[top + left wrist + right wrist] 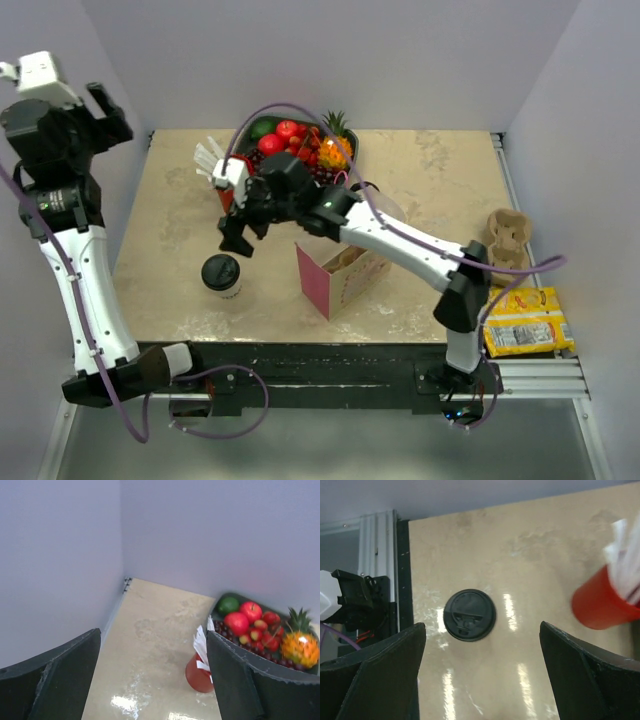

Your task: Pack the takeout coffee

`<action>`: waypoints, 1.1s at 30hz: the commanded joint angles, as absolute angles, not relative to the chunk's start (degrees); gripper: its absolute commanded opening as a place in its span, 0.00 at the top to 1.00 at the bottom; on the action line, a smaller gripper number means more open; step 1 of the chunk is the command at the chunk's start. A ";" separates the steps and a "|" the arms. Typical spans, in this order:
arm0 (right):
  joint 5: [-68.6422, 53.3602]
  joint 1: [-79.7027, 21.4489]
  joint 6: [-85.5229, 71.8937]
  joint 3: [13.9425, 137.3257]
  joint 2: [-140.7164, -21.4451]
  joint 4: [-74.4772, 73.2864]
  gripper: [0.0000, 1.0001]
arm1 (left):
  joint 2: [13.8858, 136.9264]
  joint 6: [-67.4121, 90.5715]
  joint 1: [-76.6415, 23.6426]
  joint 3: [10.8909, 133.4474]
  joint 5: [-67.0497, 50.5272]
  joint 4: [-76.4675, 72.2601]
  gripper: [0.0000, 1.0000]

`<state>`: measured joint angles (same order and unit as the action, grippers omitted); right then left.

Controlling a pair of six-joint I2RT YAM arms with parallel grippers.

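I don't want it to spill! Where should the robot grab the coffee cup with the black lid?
Probably its white paper side, just under the black lid, reached from above. The takeout coffee stands upright, apart from the pink box, and the open right gripper hangs almost over it.

Setting: robot test cell, lab-type.
Enclosure: plain walls [330,60] on left, far and right of the worktop [440,180].
Fixtures: cabled left arm [80,280] and right arm [400,237] bolted at near edge.
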<state>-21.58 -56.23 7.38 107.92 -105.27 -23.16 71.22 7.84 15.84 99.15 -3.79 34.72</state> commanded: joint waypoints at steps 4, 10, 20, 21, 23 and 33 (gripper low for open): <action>-16.88 -63.28 -1.21 117.15 -117.22 -20.30 0.01 | 70.14 14.86 25.57 102.92 -8.43 27.78 0.10; -9.33 -64.51 -1.23 118.74 -122.87 -22.23 0.01 | 68.91 15.12 25.58 101.25 -10.72 25.84 0.10; -5.89 -64.69 -0.97 120.24 -126.56 -23.73 0.01 | 70.66 17.49 25.66 99.93 -14.23 24.26 0.11; -5.89 -64.60 -1.23 120.06 -126.56 -23.82 0.01 | 70.75 17.58 25.58 99.58 -14.50 24.17 0.11; -5.89 -64.60 -1.40 119.71 -126.30 -24.26 0.01 | 70.93 17.75 25.66 99.23 -15.03 24.17 0.11; -3.61 -64.86 -1.67 118.39 -126.39 -26.02 0.01 | 71.45 18.46 25.66 97.74 -17.05 23.47 0.12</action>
